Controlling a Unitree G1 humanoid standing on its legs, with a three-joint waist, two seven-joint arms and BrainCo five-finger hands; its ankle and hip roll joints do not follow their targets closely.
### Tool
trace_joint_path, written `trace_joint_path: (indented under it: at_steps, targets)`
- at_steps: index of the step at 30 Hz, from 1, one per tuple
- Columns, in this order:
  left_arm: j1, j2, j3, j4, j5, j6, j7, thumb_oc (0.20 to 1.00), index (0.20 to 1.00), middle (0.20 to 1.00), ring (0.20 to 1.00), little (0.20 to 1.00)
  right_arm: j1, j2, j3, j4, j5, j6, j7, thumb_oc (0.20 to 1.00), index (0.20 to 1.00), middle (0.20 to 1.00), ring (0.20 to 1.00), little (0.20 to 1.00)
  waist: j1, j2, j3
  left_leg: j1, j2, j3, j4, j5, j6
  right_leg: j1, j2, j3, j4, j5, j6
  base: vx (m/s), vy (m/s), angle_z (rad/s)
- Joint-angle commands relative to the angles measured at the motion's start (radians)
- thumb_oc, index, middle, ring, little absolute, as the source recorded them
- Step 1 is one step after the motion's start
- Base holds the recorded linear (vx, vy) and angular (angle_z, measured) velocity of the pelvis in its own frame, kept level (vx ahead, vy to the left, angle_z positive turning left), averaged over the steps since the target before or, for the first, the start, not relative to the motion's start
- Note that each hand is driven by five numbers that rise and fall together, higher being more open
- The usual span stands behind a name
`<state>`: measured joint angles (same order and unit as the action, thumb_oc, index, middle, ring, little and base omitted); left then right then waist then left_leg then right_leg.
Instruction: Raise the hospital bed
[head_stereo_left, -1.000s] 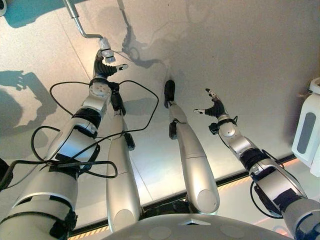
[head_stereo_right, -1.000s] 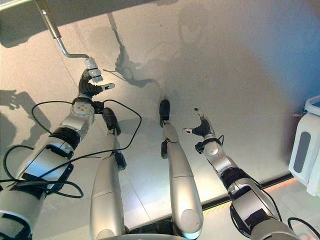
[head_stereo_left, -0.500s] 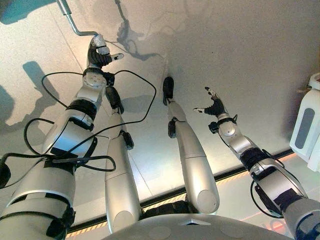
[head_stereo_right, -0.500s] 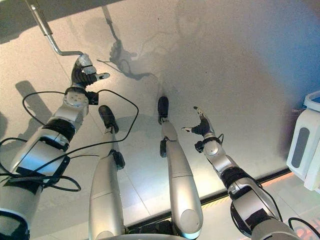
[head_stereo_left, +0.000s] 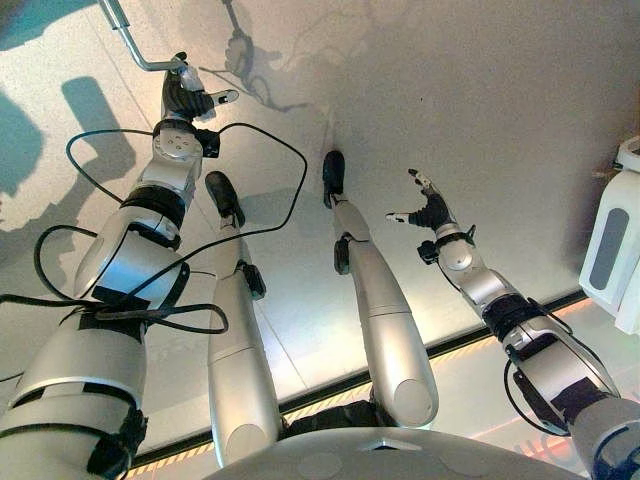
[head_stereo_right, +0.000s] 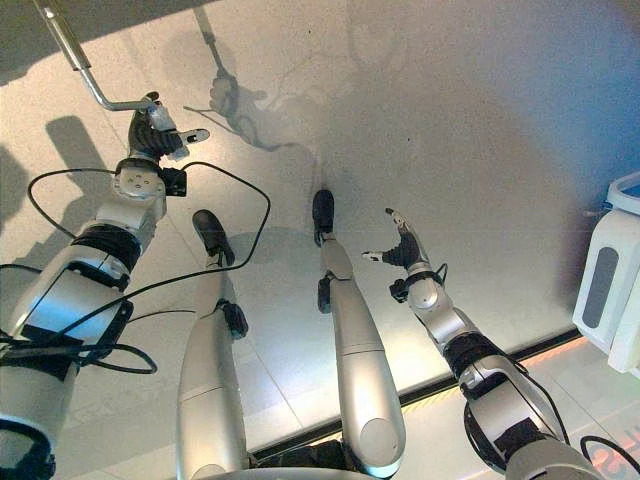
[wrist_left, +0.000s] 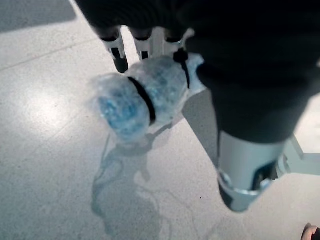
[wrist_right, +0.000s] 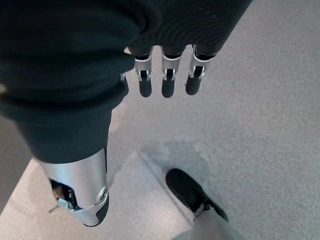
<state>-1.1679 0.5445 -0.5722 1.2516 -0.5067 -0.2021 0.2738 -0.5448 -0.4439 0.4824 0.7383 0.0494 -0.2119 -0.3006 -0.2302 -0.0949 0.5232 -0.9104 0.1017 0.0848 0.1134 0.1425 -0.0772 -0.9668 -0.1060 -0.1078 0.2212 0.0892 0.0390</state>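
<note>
While nearest, right hand (head_stereo_left: 432, 212) hanging spread and idle above bare floor (head_stereo_left: 480, 110). Farther out, left hand (head_stereo_left: 183, 93) open at wrapped grip (wrist_left: 140, 95) of crank handle (head_stereo_left: 128, 40), far upper left. Probably rigid steel, padded wrap squashy and maybe slick: best gripped mid-wrap, turned steadily.

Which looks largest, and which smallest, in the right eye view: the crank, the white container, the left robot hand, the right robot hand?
1. white container, though cut off by the edge
2. crank
3. left robot hand and right robot hand: alike, not ranked
</note>
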Motion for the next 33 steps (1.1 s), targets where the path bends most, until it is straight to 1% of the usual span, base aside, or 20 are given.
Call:
trace_joint_path:
  at_steps: [1,4,10,13,21,33]
  targets:
    - [-0.039,-0.002,-0.001,0.016,-0.009,-0.017,-0.009,1.0,1.0,1.0,1.0,1.0,0.082,-0.036,-0.005,-0.044,-0.013,-0.022,-0.005,1.0,1.0,1.0,1.0,1.0,0.019,-0.03,-0.003,0.008,-0.01,-0.024,0.006,-0.03,0.026,-0.018,0.006,0.019,0.022,0.021,0.077,0.0,0.0,0.0]
    - [-0.039,-0.016,-0.006,0.032,-0.015,-0.008,-0.014,1.0,1.0,1.0,1.0,1.0,0.074,-0.033,-0.004,-0.043,-0.008,-0.02,-0.007,1.0,1.0,1.0,1.0,1.0,0.02,-0.028,-0.003,0.005,-0.011,-0.023,0.009,-0.029,0.025,-0.017,0.006,0.02,0.02,0.024,0.077,0.0,0.0,0.0]
    - [-0.048,-0.039,0.02,0.063,-0.124,0.002,-0.046,1.0,1.0,1.0,1.0,1.0,0.072,-0.034,-0.004,-0.046,-0.002,-0.012,-0.007,1.0,1.0,1.0,1.0,1.0,0.017,-0.025,-0.003,0.012,-0.012,-0.024,0.005,-0.03,0.024,-0.009,0.005,0.019,0.008,0.028,0.078,0.0,0.0,0.0]
    - [-0.052,-0.038,0.02,0.068,-0.141,0.006,-0.056,1.0,1.0,1.0,1.0,1.0,0.072,-0.033,-0.003,-0.049,0.002,-0.01,-0.004,1.0,1.0,1.0,1.0,1.0,0.017,-0.026,-0.003,0.014,-0.012,-0.023,0.005,-0.03,0.024,-0.006,0.007,0.019,0.007,0.027,0.079,0.0,0.0,0.0]
    - [-0.077,-0.038,0.001,0.093,-0.131,0.017,-0.066,1.0,1.0,1.0,1.0,1.0,0.073,-0.039,0.004,-0.058,0.007,-0.008,0.0,1.0,1.0,1.0,1.0,1.0,0.019,-0.025,-0.003,0.012,-0.014,-0.029,0.008,-0.031,0.026,-0.007,0.006,0.016,0.013,0.025,0.08,0.0,0.0,0.0]
    - [-0.063,-0.042,0.01,0.111,-0.123,0.025,-0.069,1.0,1.0,1.0,1.0,1.0,0.08,-0.034,0.004,-0.063,0.001,-0.007,0.002,1.0,1.0,1.0,1.0,1.0,0.023,-0.027,-0.003,0.01,-0.017,-0.028,0.014,-0.031,0.025,-0.006,0.005,0.016,0.015,0.025,0.078,0.0,0.0,0.0]
